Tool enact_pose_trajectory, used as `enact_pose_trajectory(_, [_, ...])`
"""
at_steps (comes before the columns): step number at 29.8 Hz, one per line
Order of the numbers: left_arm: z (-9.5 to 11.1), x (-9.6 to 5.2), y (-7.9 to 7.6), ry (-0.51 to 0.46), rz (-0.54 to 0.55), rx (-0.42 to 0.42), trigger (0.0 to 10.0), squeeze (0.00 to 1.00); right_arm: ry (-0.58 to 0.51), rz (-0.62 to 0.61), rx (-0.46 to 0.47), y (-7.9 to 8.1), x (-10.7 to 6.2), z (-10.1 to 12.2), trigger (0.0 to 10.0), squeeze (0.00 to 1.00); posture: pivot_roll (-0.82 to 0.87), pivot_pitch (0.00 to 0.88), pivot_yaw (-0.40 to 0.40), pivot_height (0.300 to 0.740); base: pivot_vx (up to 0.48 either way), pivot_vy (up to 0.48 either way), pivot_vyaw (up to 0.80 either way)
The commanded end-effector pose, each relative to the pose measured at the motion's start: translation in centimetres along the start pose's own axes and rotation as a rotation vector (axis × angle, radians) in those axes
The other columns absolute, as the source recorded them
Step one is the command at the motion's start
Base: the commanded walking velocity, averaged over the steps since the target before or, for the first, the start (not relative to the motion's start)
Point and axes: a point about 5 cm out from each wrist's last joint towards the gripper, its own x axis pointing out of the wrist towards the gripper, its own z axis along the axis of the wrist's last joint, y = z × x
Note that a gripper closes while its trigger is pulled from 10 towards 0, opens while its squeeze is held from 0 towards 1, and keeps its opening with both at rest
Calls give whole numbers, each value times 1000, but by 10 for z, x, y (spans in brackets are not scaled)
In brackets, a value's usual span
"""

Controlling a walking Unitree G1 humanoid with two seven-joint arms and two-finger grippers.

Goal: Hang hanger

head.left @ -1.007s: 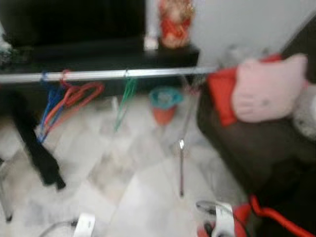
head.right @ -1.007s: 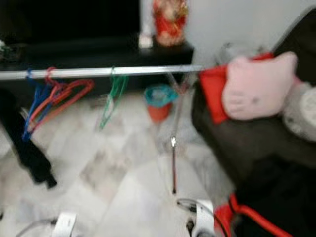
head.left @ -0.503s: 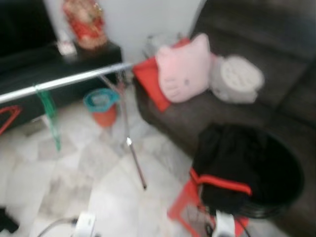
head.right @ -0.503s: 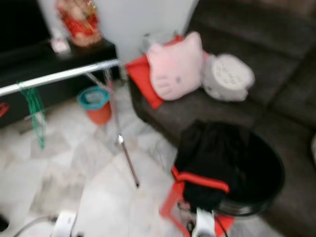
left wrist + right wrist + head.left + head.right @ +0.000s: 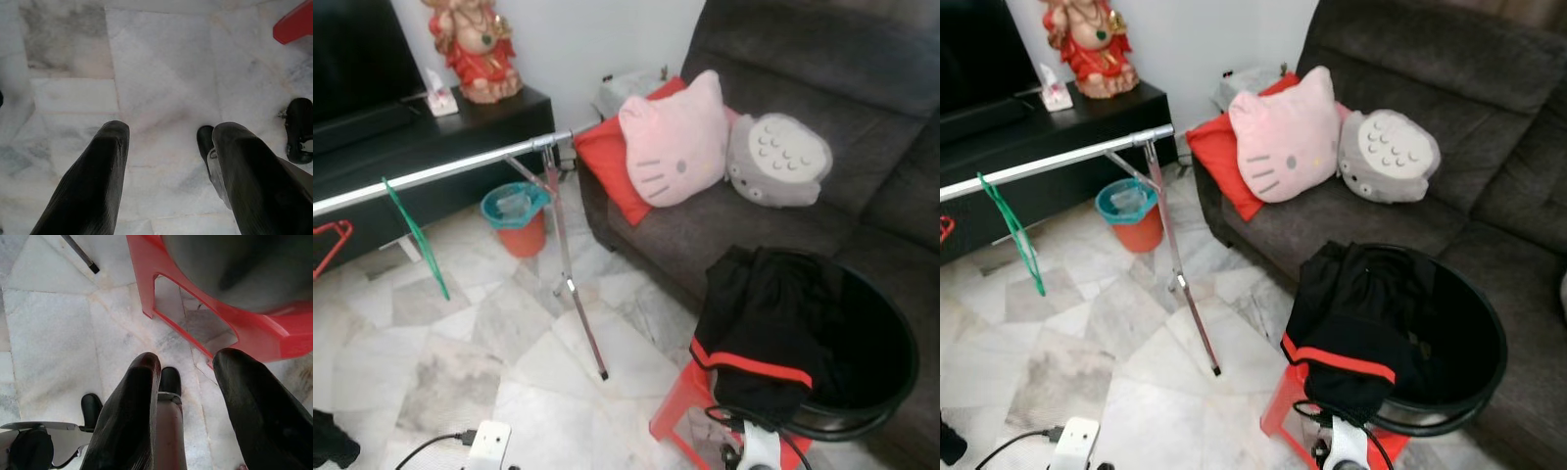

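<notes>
Left eye view | green hanger (image 5: 414, 237) on rail (image 5: 440, 172), rail cut off | left tool (image 5: 166, 171), right tool (image 5: 188, 401) spread wide, empty

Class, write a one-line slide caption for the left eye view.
Green hanger on silver rail; black garment draped over black basket beside sofa.

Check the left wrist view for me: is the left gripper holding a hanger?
No, the left gripper is open with bare marble floor showing between its fingers, and the green hanger hangs on the rail.

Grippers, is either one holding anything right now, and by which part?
Nothing is held. The left gripper and right gripper are both open over bare marble floor.
</notes>
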Motion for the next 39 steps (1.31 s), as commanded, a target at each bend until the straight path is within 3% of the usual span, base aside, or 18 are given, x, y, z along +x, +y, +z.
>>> enact_pose_trajectory(1, [-1,0,-2,11,-21,29,10000,0,1,2,-14,0,0,2,10000,0,6,0,5,740,0,0,0])
enact_pose_trajectory(5, [1,0,-4,3,-42,70,10000,0,4,1,-18,0,0,2,10000,0,6,0,5,740,0,0,0])
enact_pose_trajectory(16, [1,1,-9,2,-50,67,10000,0,0,-4,-7,0,0,2,10000,0,8,0,5,740,0,110,0])
enact_pose_trajectory(27, [1,1,-11,-1,-53,76,10000,0,-1,5,-9,1,0,2,10000,0,10,0,7,740,0,281,-553])
enact_pose_trajectory(34, [1,1,-10,-7,-60,90,10000,0,3,1,-11,1,0,2,10000,0,12,0,7,740,0,0,0])
enact_pose_trajectory(39, [2,1,-9,-15,-61,94,10000,0,2,7,-9,2,0,2,10000,0,13,0,9,740,0,0,-674])
